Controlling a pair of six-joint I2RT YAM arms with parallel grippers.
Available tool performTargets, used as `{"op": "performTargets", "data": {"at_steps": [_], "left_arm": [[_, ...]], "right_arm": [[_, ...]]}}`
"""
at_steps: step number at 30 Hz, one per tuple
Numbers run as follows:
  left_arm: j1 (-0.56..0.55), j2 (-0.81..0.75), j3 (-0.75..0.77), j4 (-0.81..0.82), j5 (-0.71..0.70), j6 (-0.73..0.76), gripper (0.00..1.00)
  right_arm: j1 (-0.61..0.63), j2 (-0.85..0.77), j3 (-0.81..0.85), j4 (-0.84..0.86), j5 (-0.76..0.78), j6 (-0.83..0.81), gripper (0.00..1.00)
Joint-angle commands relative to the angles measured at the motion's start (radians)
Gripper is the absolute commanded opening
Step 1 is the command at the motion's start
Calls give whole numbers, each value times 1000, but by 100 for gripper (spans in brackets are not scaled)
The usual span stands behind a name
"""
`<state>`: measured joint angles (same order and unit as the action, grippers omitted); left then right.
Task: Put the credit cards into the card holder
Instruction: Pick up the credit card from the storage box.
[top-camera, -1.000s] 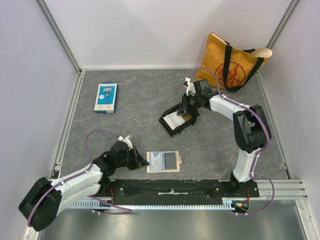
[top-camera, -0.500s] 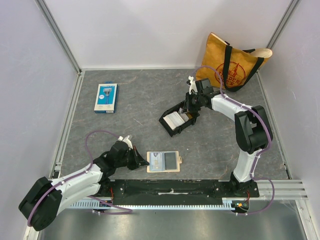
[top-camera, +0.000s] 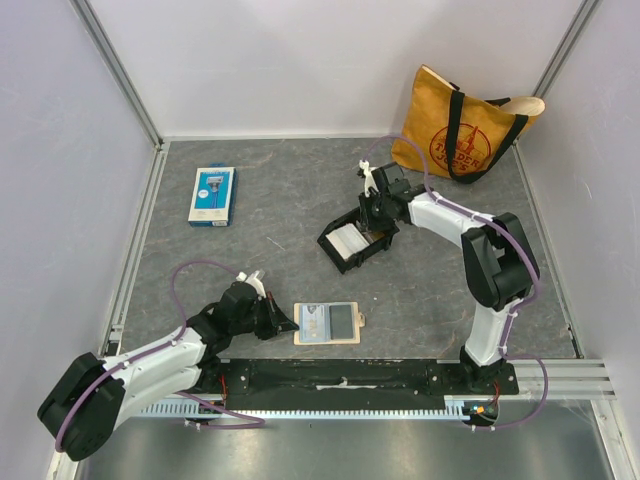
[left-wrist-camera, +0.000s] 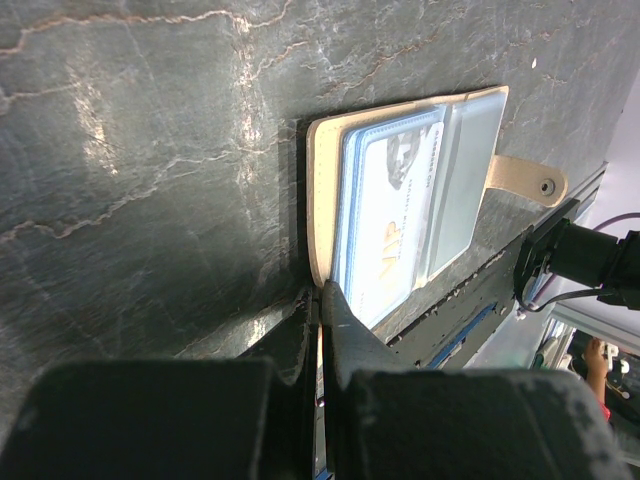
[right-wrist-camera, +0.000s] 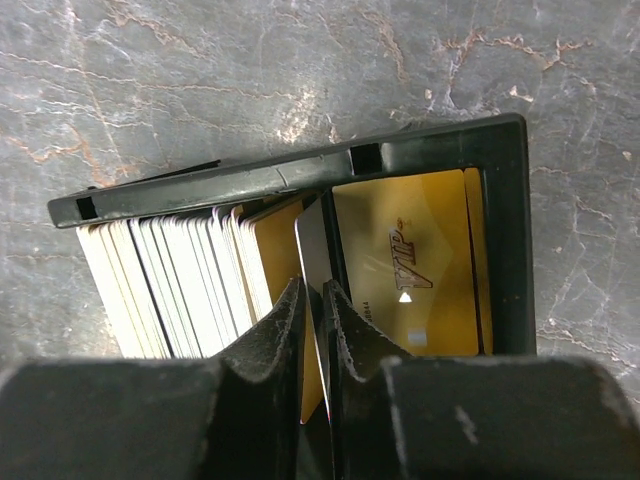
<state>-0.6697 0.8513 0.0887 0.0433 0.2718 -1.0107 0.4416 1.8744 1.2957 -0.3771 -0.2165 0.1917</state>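
Tan, leather-look flat card holder (left-wrist-camera: 318, 190): lay open on the veined grey stone-look table (left-wrist-camera: 150, 150), with a rounded snap tab at its side and a pale blue-white card (left-wrist-camera: 390, 230) under glossy clear sleeves. My left gripper (left-wrist-camera: 322, 292): jaws pressed together, tip at the holder's near edge. Black rectangular plastic tray (right-wrist-camera: 300, 172): held a row of thin white cards (right-wrist-camera: 170, 285) on edge and a few gold cards. My right gripper (right-wrist-camera: 311, 292): jaws nipped on an upright thin grey card (right-wrist-camera: 308, 235) in that tray.

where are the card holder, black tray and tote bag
card holder (left-wrist-camera: 517, 176), left wrist view, on its side tab
black tray (right-wrist-camera: 300, 176), right wrist view, on its top wall
tote bag (top-camera: 466, 138), top view, front
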Motion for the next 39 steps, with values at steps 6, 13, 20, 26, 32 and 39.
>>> {"op": "performTargets", "data": {"at_steps": [6,13,20,26,32,39], "left_arm": [[-1,0,5,24,6,23,2],[-1,-3,2,24,9,23,2],[-1,-23,-3,21,9,20,2],[-1,-28,-6,20,9,18,2],[-2,-18,0,20,9,20,2],[-1,-8,5,23,15,18,2]], "right_arm": [[60,12,69,-120,164,-72,22],[88,-4,91,-132,210,-84,1],[101,-72,151,-177,296,-100,0],[146,-136,151,-197,399,-65,0],[232,-210,114,-206,652,184,0],[465,-244,108,-264,1031,454,0]]}}
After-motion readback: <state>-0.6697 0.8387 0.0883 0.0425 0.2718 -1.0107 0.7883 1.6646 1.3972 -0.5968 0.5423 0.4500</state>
